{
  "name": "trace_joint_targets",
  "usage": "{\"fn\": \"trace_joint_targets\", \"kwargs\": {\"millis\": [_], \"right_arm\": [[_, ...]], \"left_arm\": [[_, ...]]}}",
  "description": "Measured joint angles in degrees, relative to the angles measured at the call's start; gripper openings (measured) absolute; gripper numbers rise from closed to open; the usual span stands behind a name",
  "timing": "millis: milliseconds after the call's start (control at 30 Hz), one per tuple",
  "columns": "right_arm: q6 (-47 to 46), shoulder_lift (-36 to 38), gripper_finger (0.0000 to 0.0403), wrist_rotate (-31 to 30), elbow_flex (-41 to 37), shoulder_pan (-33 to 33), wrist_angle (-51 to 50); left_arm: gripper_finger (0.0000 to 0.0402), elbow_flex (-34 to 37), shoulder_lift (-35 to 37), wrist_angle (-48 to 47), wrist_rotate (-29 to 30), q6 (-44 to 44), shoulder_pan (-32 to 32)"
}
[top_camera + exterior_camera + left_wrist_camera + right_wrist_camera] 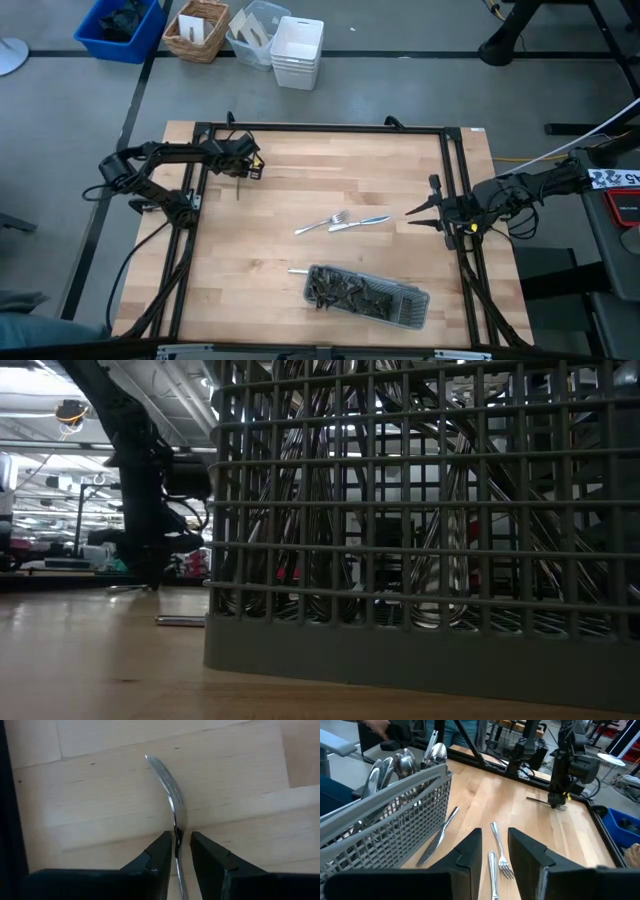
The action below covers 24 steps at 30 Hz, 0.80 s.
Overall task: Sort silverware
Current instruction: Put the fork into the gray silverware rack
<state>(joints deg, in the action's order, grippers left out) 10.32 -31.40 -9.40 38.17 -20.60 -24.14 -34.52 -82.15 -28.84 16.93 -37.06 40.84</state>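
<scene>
A: Left gripper is at the far left corner of the tabletop, jaws partly open around the neck of a fork, which lies flat on the wood.

B: And the right gripper?

A: Parked at the right edge, jaws partly apart with nothing in them. From its wrist camera you look between the two fingers at the loose pieces mid-table.

B: What is lying there?

A: A second fork and a knife, side by side on the bare wood, slightly angled to each other. In the overhead shot they sit as a small pair near the middle.

B: The rest of the silverware?

A: Packed in the grey mesh tray on the near side of the tabletop, spoon bowls sticking up over its rim. One more piece lies just off the tray's left end.

B: Anything blocking?

A: The tray fills nearly the whole table-level view, so most of the surface behind it is hidden. A black frame runs around the tabletop. On the floor beyond sit a blue bin, a wicker basket and a white bin.
</scene>
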Motion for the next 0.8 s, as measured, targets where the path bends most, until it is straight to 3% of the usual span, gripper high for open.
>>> {"fn": "trace_joint_targets", "kwargs": {"millis": [133, 267, 400, 800], "right_arm": [[0.0, 0.0, 0.0097, 0.0, 0.0, 0.0, 0.0], [0.0, 0.0, 0.0097, 0.0, 0.0, 0.0, 0.0], [0.0, 0.0, 0.0097, 0.0, 0.0, 0.0, 0.0], [0.0, -2.6, 0.0097, 0.0, 0.1, 0.0, 1.5]], "left_arm": [[0.0055, 1.0, 0.1, 0.2, 0.0, -0.4, 0.0], [0.0014, 1.0, 0.4, 0.7, -0.3, 0.0, 0.0], [0.0009, 1.2, 1.4, 2.6, -1.5, 2.6, 0.0], [0.0002, 1.3, 7.6, 21.7, -22.1, 7.7, -3.8]]}}
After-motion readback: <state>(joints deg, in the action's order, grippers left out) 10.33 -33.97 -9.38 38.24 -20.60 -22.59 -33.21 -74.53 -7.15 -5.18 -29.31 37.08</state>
